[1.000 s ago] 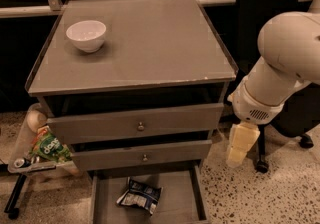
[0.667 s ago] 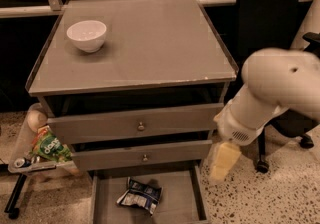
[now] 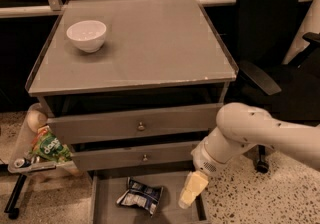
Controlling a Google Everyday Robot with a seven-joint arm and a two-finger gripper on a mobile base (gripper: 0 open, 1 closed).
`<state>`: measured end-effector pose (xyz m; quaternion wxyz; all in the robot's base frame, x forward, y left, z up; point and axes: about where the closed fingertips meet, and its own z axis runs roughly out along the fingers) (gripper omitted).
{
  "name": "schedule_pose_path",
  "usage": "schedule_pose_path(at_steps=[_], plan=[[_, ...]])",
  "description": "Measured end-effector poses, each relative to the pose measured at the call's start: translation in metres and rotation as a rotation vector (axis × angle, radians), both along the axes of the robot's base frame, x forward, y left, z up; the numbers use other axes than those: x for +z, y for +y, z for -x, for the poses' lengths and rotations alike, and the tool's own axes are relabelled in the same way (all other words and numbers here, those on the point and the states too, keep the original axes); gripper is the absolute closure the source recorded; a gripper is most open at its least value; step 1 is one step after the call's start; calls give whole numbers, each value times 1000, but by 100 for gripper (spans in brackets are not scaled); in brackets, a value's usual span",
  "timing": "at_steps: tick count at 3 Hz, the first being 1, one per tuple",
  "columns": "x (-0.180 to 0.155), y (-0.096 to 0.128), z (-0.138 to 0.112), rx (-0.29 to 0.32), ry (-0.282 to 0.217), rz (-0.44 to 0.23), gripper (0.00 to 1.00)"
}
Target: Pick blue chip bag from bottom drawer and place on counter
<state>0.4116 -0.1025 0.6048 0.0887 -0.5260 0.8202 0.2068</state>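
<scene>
The blue chip bag (image 3: 139,196) lies crumpled on the floor of the open bottom drawer (image 3: 107,205), left of its middle. My gripper (image 3: 192,191) hangs at the end of the white arm over the right part of that drawer, to the right of the bag and apart from it. The counter (image 3: 150,43) is the grey square top of the cabinet above.
A white bowl (image 3: 86,35) stands at the counter's back left. Two knobbed drawers (image 3: 141,127) sit closed above the bottom drawer. A green snack bag (image 3: 49,147) lies on a low tray at the left. A black office chair (image 3: 272,43) stands at the right.
My arm has swung down and to the left, from beside the cabinet's right side to over the open bottom drawer. The bag has not moved.
</scene>
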Motion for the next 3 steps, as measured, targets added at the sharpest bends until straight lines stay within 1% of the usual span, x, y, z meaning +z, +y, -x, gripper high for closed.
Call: schedule_pose_path(at_steps=[1,2,3], plan=[[-9,2,0,-5,11,-10,0],[-32,9,1,-6,39,-25,0],[-86,19,-8,-35,77,-39,0]])
